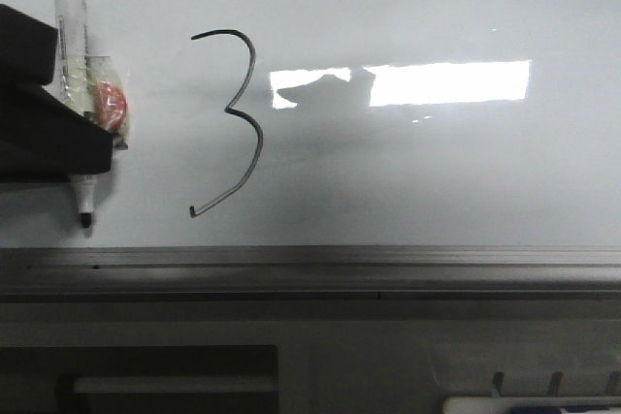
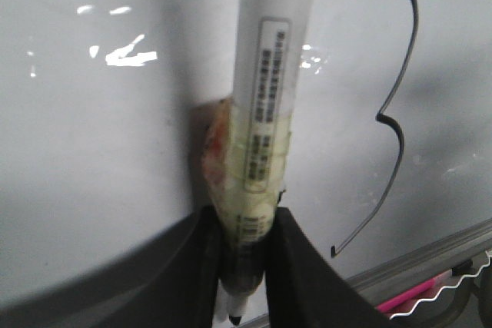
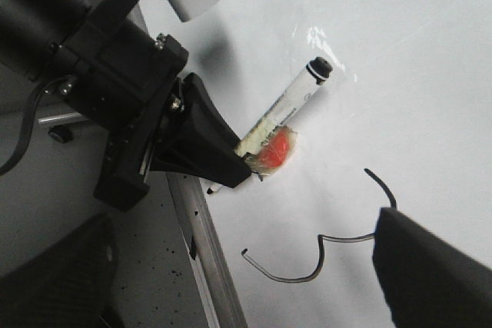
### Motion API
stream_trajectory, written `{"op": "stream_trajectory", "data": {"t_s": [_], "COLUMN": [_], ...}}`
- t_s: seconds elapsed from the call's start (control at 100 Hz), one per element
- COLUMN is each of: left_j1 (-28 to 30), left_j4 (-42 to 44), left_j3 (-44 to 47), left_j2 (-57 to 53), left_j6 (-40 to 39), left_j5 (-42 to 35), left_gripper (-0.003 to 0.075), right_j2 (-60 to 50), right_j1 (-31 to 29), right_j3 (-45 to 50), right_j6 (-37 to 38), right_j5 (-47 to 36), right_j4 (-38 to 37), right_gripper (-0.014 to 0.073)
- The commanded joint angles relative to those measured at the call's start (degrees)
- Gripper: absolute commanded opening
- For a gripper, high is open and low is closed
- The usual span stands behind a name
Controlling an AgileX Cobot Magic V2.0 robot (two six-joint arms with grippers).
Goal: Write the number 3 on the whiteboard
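Note:
The whiteboard (image 1: 437,172) fills the front view, with a bright light reflection and a grey bottom rail (image 1: 388,264). The number 3 (image 1: 258,138) is drawn in thin black line left of centre; it also shows in the left wrist view (image 2: 401,140) and the right wrist view (image 3: 321,253). My left gripper (image 2: 242,266) is shut on a white marker pen (image 2: 265,105) wrapped in tape with a red patch (image 1: 112,104). The pen stands left of the 3, tip (image 1: 85,220) down near the rail. My right gripper (image 3: 242,286) is open and empty, off the board below the 3.
A grey ledge runs under the rail with a white object (image 1: 524,404) at the lower right. A pink item (image 2: 419,293) lies below the rail. The left arm's black body (image 3: 100,59) reaches over a speckled grey surface (image 3: 154,266) beside the board.

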Motion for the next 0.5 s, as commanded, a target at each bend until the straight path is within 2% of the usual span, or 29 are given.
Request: {"op": "stream_trajectory", "data": {"t_s": [0.0, 0.19, 0.26, 0.37, 0.41, 0.46, 0.49], "left_j1": [0.43, 0.43, 0.43, 0.43, 0.43, 0.43, 0.43], "left_j4": [-1.82, -1.69, -1.57, -1.57, -1.31, -0.59, -0.19], "left_j3": [-1.22, -1.22, -1.22, -1.22, -1.22, -1.22, -1.22], "left_j2": [1.18, 1.18, 1.18, 0.39, -0.25, -1.21, -2.03], "left_j6": [-0.55, -0.55, -0.55, -0.55, -0.46, -0.43, -0.43], "left_j5": [-1.2, -1.05, -1.34, -2.6, -3.02, -3.46, -3.68], "left_gripper": [-0.0021, -0.0015, 0.0046, 0.0297, 0.042, 0.0504, 0.0527], "right_j2": [-1.75, -1.75, -1.75, -1.75, -1.75, -1.75, -1.75], "right_j1": [-0.29, -0.29, -0.29, -0.29, -0.29, -0.29, -0.29], "right_j3": [-1.87, -1.87, -1.87, -1.87, -1.87, -1.87, -1.87], "right_j6": [0.01, 0.01, 0.01, 0.11, 0.11, 0.11, 0.11], "right_j5": [-3.37, -2.62, -2.4, -2.08, -1.92, -1.92, -1.92], "right_j4": [-0.07, -0.07, -0.07, -0.07, -0.07, -0.07, -0.07], "right_gripper": [0.0598, 0.0598, 0.0598, 0.0598, 0.0598, 0.0598, 0.0598]}}
